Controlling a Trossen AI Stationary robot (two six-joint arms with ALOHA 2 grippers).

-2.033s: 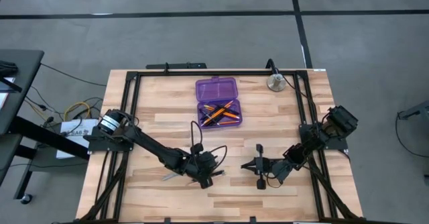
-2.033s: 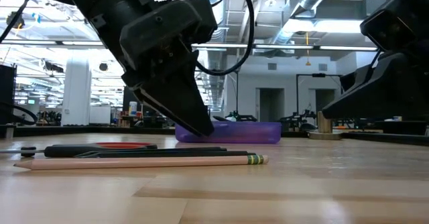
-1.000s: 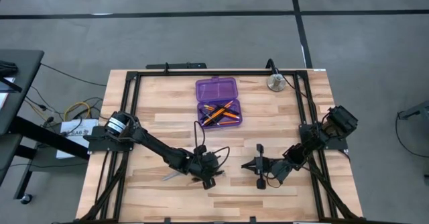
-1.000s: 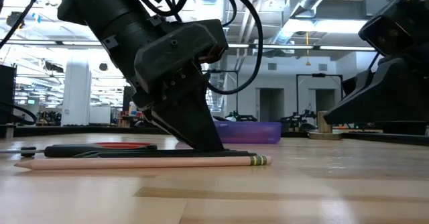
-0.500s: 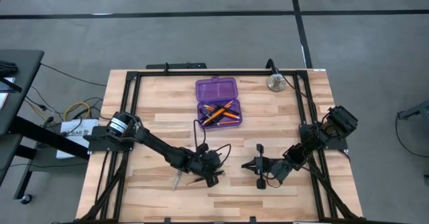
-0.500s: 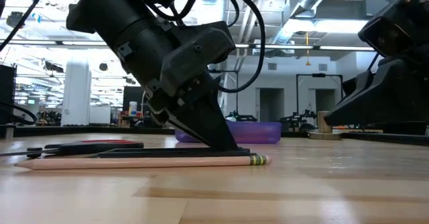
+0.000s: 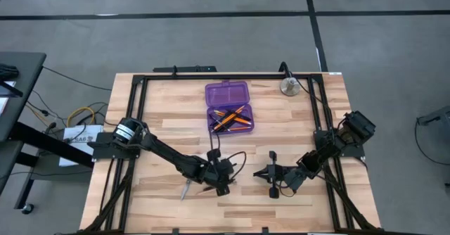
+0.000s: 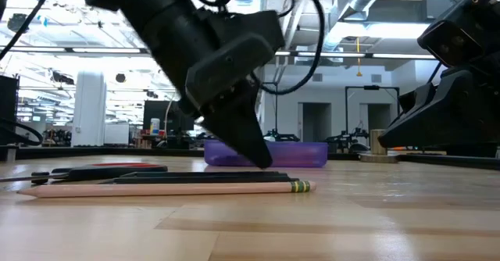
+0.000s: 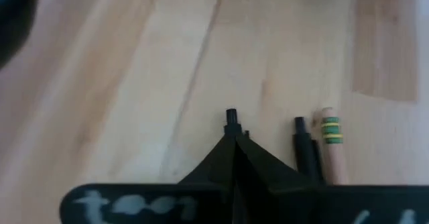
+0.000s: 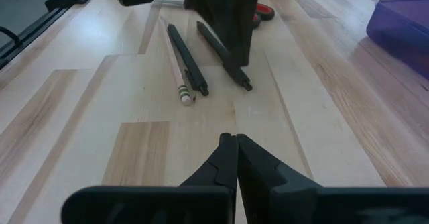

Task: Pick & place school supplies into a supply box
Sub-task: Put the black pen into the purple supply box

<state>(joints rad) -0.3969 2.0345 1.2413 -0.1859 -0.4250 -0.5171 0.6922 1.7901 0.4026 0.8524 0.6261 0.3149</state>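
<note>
Wood planks make up the table top, and a grey floor lies all around it. Behind the table, the low view shows a big bright room with pipes on the ceiling.

The left gripper is down low at the front of the table, near the middle. Its two fingers are squeezed tight together, and a slim black pen lies beside them, not held. The tip of that pen pokes out just past the fingertips. The pen lies on the wood.

Just beside that pen lie a second black pen and a long pencil with a green band near its end. They lie flat on the wood, side by side. The red-handled scissors lie a bit farther off, behind the left gripper as seen from the right wrist.

The purple supply box sits open near the back middle of the table, well apart from the left gripper. Some orange pencils and dark pens lie crossed in its near half.

The right gripper rests low, just to the right of the left one. Its fingers are closed and hold nothing.

A round silver disc sits at the back, to the right of the box
</note>
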